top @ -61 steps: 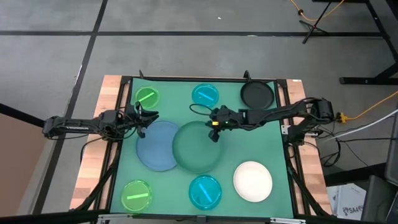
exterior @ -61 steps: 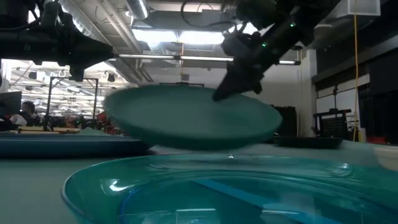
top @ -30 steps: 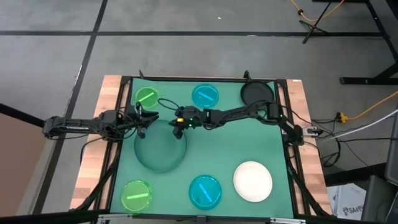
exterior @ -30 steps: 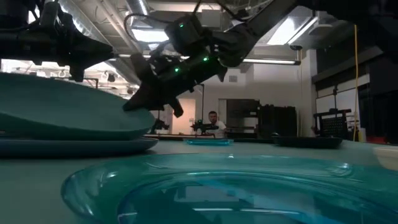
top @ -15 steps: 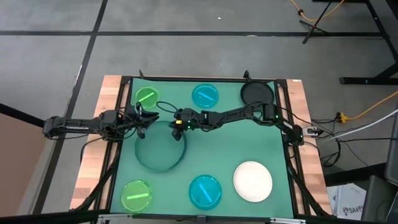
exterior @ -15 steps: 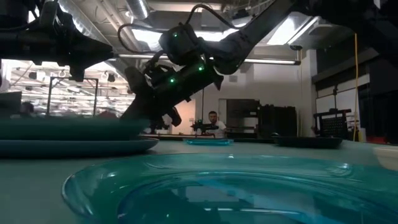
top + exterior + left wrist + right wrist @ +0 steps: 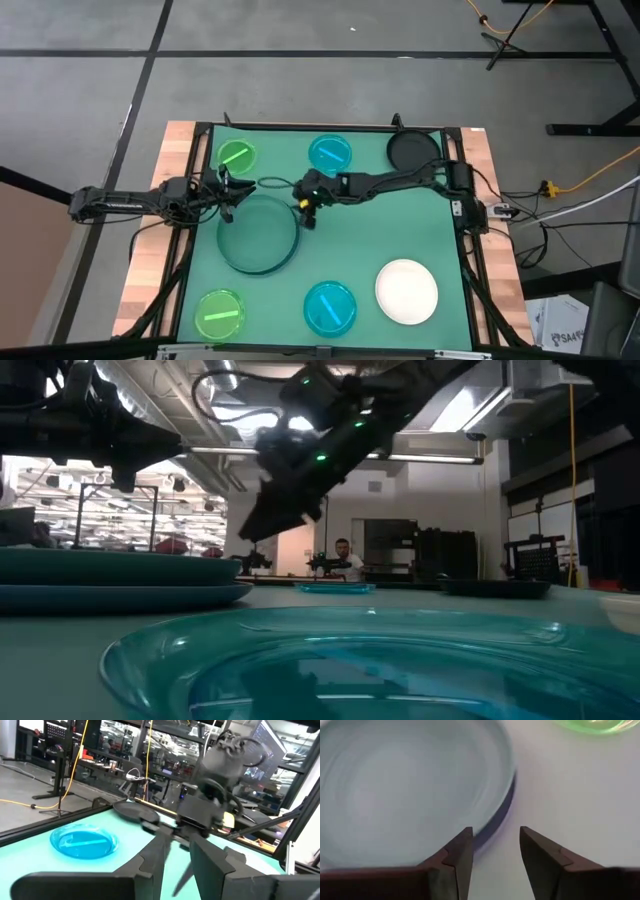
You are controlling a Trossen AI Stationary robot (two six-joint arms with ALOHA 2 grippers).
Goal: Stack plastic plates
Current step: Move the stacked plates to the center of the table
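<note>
My right claw (image 7: 306,212) hangs well above the desk (image 7: 370,245), beside the far right rim of the big stack, its fingers parted and holding nothing. The green plate (image 7: 257,233) lies nested on the blue plate (image 7: 497,822), whose rim shows as a thin edge under it. So the two large plates are stacked, at the left middle of the desk.

My left claw (image 7: 226,193) waits at the stack's far left rim, fingers open and empty.

Six plates are left, all lying singly and apart. The white plate (image 7: 406,291) is near right and the black plate (image 7: 414,151) far right. One cyan plate (image 7: 329,153) lies at the far middle, another cyan plate (image 7: 330,307) at the near middle. One lime plate (image 7: 237,156) lies far left, the other lime plate (image 7: 220,314) near left.

I judge the job about a quarter done, with the medium plates probably next.
</note>
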